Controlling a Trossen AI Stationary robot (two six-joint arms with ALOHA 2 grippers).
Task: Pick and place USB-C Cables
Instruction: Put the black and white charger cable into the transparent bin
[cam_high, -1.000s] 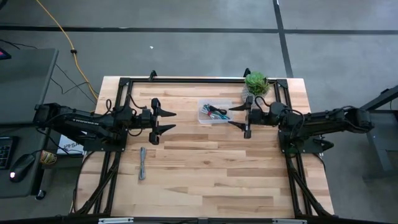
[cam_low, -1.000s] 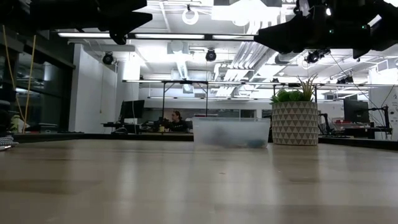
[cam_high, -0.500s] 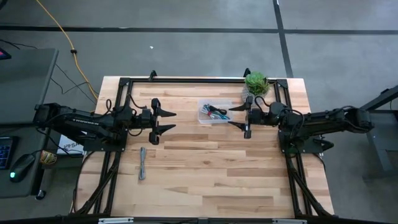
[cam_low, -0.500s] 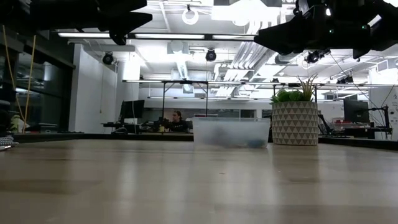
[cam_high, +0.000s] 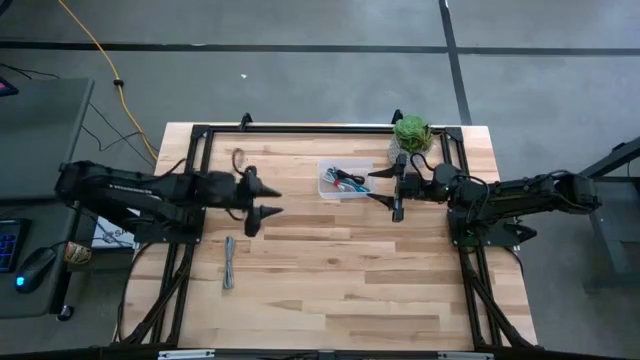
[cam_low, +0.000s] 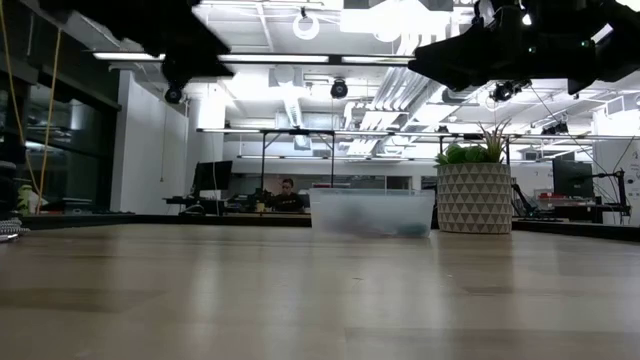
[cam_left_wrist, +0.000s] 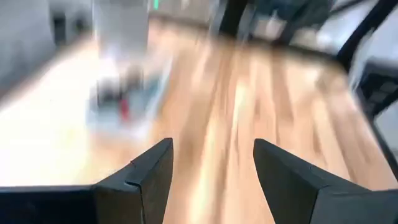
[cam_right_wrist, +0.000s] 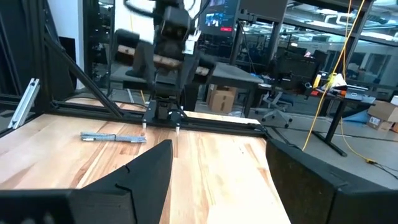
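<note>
Risk lies in overshooting: left hand (cam_high: 268, 199), open and empty, hangs near the blue-grey cable (cam_high: 229, 262) on the desk (cam_high: 340, 270); right hand (cam_high: 385, 188), also open and empty, waits beside the bin (cam_high: 342, 181).

Pale wood table (cam_high: 340, 260) (matt), translucent plastic bin (cam_high: 330, 186)

- One camera hangs high up and looks straight down on the whole surface (cam_high: 330, 270).
- One sits low at the surface's edge, looking level at the clear bin (cam_low: 372, 212) and plant pot (cam_low: 474, 197); the high camera sees both too.
- Each wrist camera looks forward across the wood.
</note>
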